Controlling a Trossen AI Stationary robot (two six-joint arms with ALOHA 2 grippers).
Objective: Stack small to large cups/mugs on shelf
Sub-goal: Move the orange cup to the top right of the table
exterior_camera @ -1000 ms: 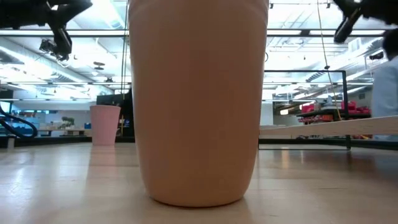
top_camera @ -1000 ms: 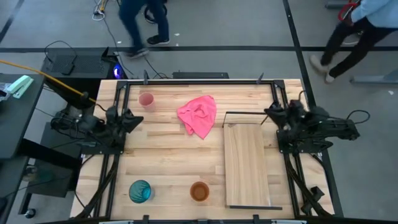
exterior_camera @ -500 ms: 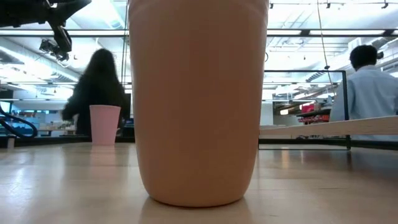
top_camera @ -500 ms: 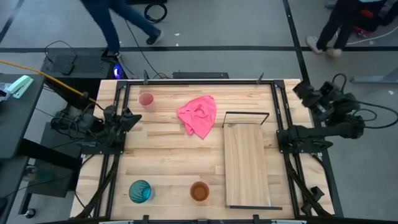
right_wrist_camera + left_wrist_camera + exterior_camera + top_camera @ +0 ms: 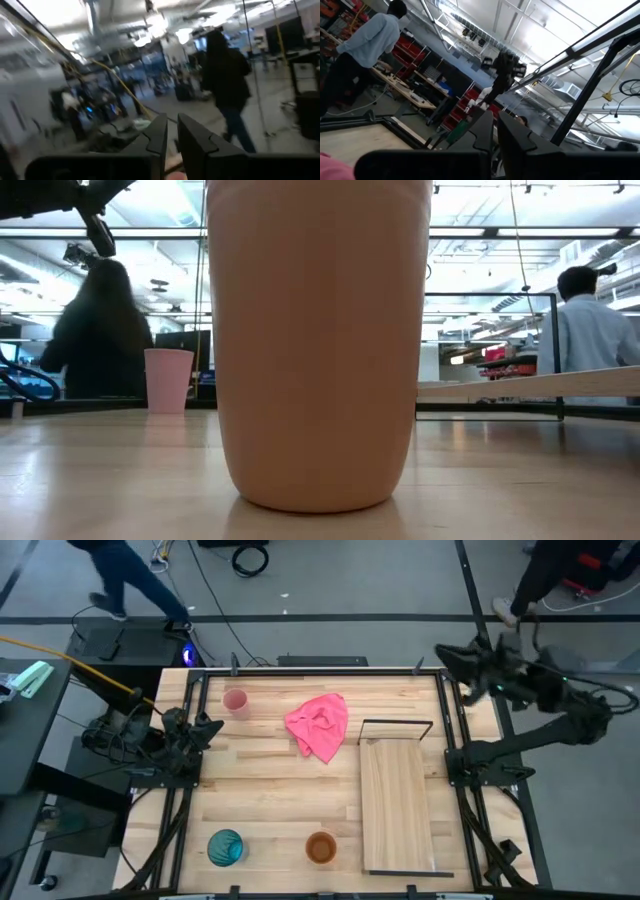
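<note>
Pale wood shelf (image 5: 397,803) lies at the high view's lower right. The pink cup (image 5: 235,700) stands upper left, the teal cup (image 5: 225,846) and orange-brown cup (image 5: 321,847) along the bottom, all well apart from both grippers. Left gripper (image 5: 212,726) at mid-left and right gripper (image 5: 447,657) at upper right both have jaws nearly together, holding nothing.

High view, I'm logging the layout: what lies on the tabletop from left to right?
Teal-blue cup → pink cup → pink cloth → shelf. The orange-brown cup sits level with the cloth in this order, so its place is unclear.
</note>
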